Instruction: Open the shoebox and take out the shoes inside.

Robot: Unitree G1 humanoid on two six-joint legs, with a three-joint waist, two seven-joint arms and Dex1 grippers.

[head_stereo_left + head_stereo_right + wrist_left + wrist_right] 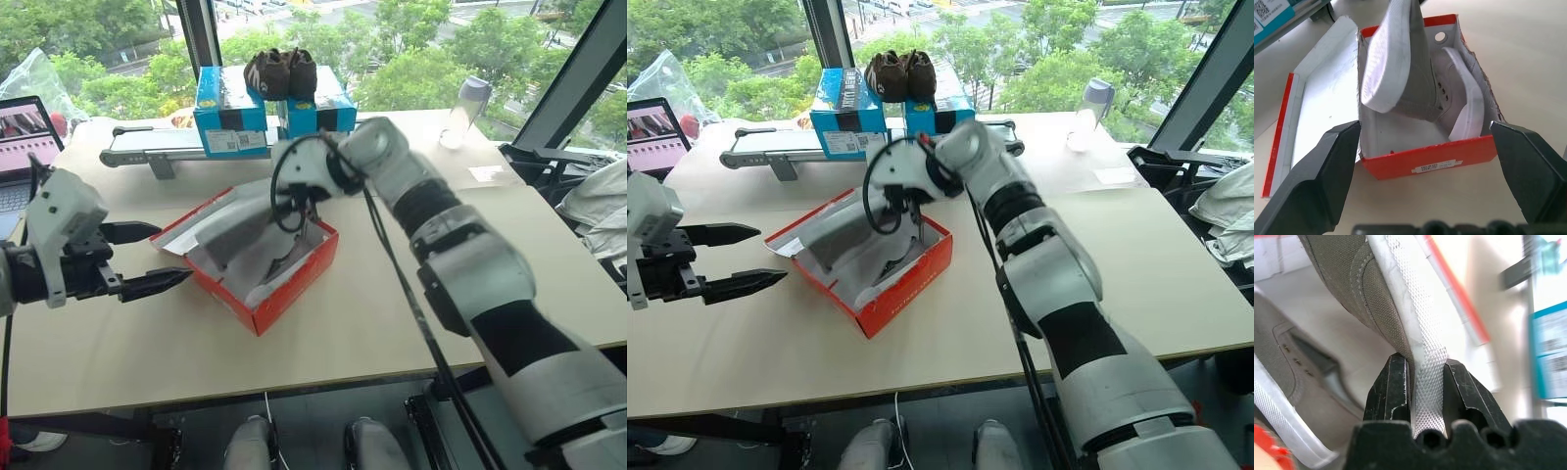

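The red-orange shoebox sits open near the middle of the pale wooden table, its hinged lid folded flat beside it with the whitish inside facing up. The right gripper reaches over the box with its two black fingers pinched on the pale textured sole edge of one grey-taupe shoe — that shoe hangs tilted above the box, sole turned outward. The second grey-taupe shoe lies on its side inside the box against one wall. The left gripper hovers just beside the box on the robot's left, its jaws spread wide and holding nothing. Behind the shoebox, two blue boxes carry a dark brown pair of shoes.
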